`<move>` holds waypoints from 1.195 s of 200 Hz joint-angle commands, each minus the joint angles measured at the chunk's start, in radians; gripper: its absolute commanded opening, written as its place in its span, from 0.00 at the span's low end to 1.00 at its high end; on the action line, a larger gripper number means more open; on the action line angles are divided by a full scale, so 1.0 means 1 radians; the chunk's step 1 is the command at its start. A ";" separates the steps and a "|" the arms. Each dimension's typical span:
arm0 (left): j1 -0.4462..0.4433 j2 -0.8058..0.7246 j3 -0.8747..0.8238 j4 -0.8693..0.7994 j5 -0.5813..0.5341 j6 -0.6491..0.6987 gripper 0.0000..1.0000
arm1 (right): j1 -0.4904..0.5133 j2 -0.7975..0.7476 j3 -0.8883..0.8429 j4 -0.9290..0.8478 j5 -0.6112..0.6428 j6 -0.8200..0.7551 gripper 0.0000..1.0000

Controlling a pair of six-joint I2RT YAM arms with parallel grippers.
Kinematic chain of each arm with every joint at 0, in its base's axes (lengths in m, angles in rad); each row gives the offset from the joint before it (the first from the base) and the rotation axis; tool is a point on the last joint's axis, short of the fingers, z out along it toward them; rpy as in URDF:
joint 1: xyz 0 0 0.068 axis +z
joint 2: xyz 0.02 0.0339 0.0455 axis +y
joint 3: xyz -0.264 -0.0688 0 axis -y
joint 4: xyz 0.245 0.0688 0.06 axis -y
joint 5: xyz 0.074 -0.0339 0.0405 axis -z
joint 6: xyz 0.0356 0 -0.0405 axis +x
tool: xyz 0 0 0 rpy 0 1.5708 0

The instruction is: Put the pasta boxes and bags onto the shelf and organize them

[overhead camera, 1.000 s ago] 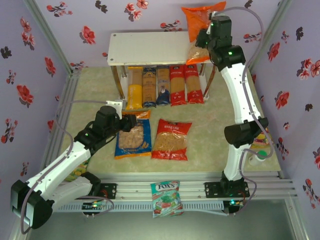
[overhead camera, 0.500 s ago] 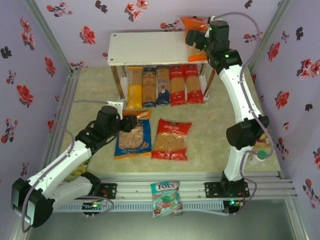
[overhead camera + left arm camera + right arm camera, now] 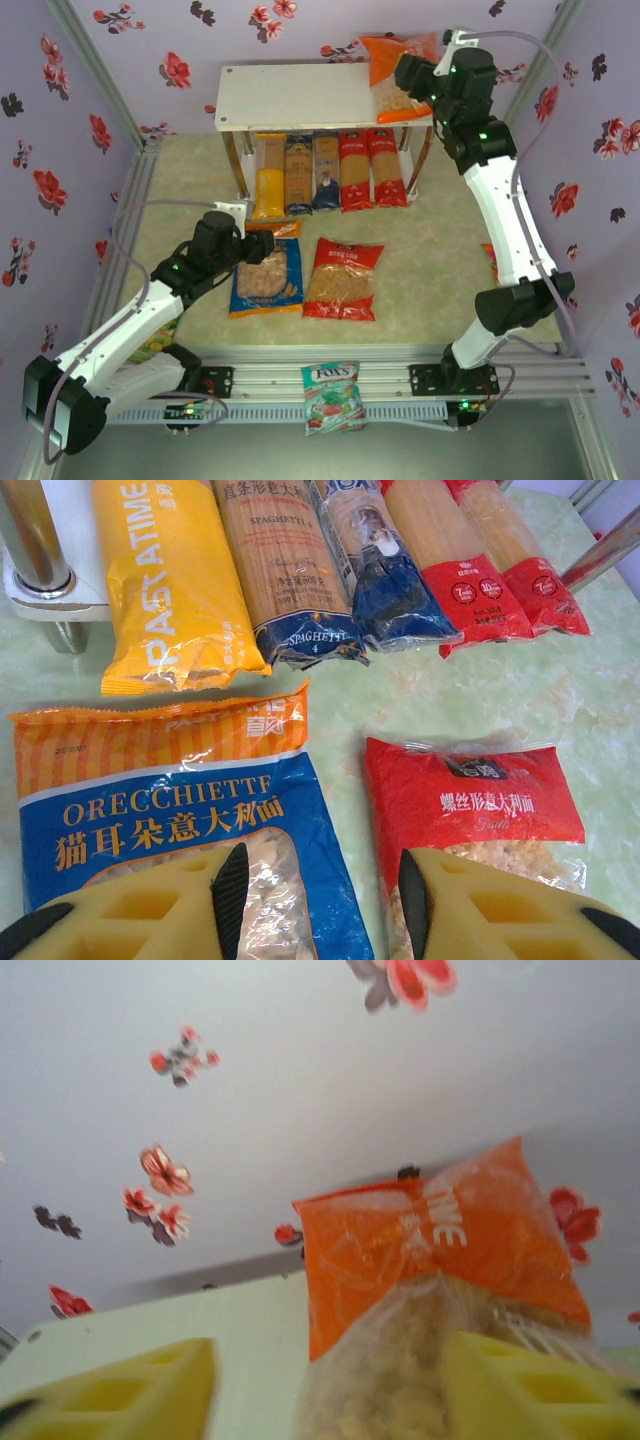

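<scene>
Orange plastic pasta bag: clear window of short pasta, with white lettering only partly legible. It sits between the fingers of the right gripper, at the right end of the top board of the white two-tier shelf. It stands upright there.

Right gripper: jaws spread wide, one yellow finger on each side of the bag. A gap shows at one finger and nothing is clamped.

Left gripper: jaws apart, holding nothing.
- Under its left finger: blue plastic bag, orange striped top, reading "ORECCHIETTE" and "猫耳朵意大利面".
- Under its right finger: red plastic bag, reading "螺丝形意大利面".

Both bags lie flat on the green marbled tabletop.

Ahead of the left fingertips, five packs lie side by side beneath the shelf's top board:
- yellow spaghetti pack, "PASTATIME"
- two dark blue spaghetti packs, "SPAGHETTI" on one
- two red spaghetti packs, print too small to read

Well behind both grippers, on the near rail between the arm bases: small green candy bag, "FOX'S".
</scene>
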State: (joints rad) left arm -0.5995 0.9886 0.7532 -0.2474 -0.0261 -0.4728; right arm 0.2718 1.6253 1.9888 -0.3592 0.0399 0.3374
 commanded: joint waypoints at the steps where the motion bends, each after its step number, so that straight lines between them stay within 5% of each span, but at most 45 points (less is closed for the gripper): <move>1: -0.005 -0.009 0.020 0.005 -0.015 -0.002 0.46 | -0.010 -0.008 0.012 0.011 0.064 -0.020 0.03; 97: -0.005 -0.058 -0.003 -0.015 -0.028 -0.009 0.46 | -0.011 0.222 0.201 -0.138 0.126 -0.067 0.00; 239: -0.005 -0.013 0.003 -0.030 -0.026 -0.006 0.49 | -0.012 0.301 -0.011 -0.302 0.045 0.042 0.00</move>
State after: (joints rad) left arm -0.5995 0.9741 0.7528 -0.2703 -0.0422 -0.4732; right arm 0.2661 1.8469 2.0727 -0.4454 0.1226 0.3279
